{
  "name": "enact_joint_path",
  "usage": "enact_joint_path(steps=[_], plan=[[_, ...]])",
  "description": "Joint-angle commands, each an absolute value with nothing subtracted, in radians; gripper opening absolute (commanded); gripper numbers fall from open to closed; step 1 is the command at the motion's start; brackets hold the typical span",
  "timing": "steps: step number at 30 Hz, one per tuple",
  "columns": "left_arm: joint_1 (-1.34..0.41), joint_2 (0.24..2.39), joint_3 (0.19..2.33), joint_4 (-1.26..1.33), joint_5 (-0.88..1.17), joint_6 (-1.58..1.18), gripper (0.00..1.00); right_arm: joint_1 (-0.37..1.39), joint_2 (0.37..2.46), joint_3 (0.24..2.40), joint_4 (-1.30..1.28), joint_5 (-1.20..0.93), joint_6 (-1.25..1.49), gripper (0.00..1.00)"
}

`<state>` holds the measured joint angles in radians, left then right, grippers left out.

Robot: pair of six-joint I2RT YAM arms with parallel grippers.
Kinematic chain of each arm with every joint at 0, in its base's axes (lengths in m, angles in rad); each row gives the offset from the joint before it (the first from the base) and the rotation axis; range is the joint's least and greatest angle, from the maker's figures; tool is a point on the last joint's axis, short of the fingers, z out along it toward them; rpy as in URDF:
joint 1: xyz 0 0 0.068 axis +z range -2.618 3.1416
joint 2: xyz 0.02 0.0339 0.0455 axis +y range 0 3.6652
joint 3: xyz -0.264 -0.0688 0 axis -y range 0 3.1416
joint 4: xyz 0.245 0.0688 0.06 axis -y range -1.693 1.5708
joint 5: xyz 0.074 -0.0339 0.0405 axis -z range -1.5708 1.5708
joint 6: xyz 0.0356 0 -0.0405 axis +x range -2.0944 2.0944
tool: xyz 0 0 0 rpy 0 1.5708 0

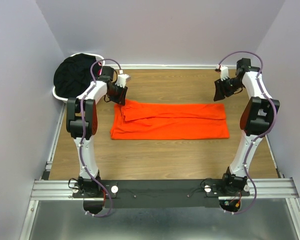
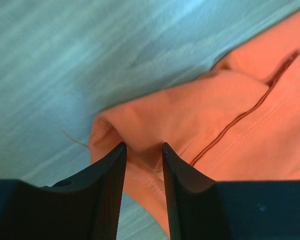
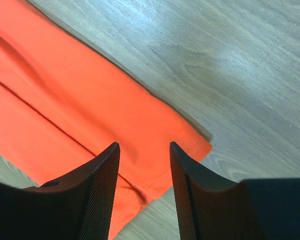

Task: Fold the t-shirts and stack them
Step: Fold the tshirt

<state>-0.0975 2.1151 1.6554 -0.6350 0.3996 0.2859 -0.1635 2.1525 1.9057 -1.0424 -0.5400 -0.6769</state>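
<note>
The bright orange t-shirt (image 1: 169, 121) lies on the wooden table, folded into a long band. My left gripper (image 1: 117, 95) is down at the shirt's far left corner. In the left wrist view its jaws (image 2: 143, 146) stand a little apart, with a puckered ridge of the orange shirt (image 2: 190, 110) between the tips. My right gripper (image 1: 224, 89) is open and empty, above the shirt's far right corner (image 3: 190, 142). Black t-shirts (image 1: 76, 74) are heaped at the back left. No pink cloth shows.
A white laundry basket (image 1: 56, 93) holds the black heap in the back left corner, beside the left arm. Grey walls close in the table on the left, back and right. A metal rail (image 1: 165, 189) runs along the near edge.
</note>
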Motion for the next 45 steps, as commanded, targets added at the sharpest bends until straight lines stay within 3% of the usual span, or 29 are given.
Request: enact_joint_path(steps=[1,4,8,12,17,29,36,41,45], plan=[[-0.092,2.088,1.615,-0.647,0.414,0.278,0.43,-0.167,2.152,1.898,-1.066,-0.549,-0.673,0.52],[-0.091,2.086,1.605,-0.649,0.417,0.281,0.43,-0.167,2.155,1.902,-1.066,-0.546,-0.675,0.51],[-0.092,2.057,1.595,-0.644,0.420,0.278,0.33,-0.167,2.158,1.902,-1.066,-0.542,-0.676,0.50],[-0.092,2.003,1.568,-0.632,0.413,0.278,0.30,-0.167,2.158,1.899,-1.066,-0.540,-0.681,0.50],[-0.091,1.950,1.529,-0.641,0.407,0.279,0.00,-0.167,2.158,1.899,-1.066,-0.535,-0.684,0.50],[-0.092,1.855,1.290,-0.652,0.393,0.264,0.00,-0.167,2.154,1.884,-1.066,-0.511,-0.706,0.47],[-0.091,1.873,1.281,-0.615,0.373,0.233,0.00,-0.167,2.163,1.878,-1.066,-0.502,-0.709,0.46],[-0.077,1.832,1.347,-0.635,0.452,0.271,0.23,-0.167,2.166,1.855,-1.074,-0.476,-0.722,0.45],[-0.074,1.773,1.387,-0.624,0.480,0.287,0.26,-0.167,2.184,1.853,-1.089,-0.466,-0.732,0.41]])
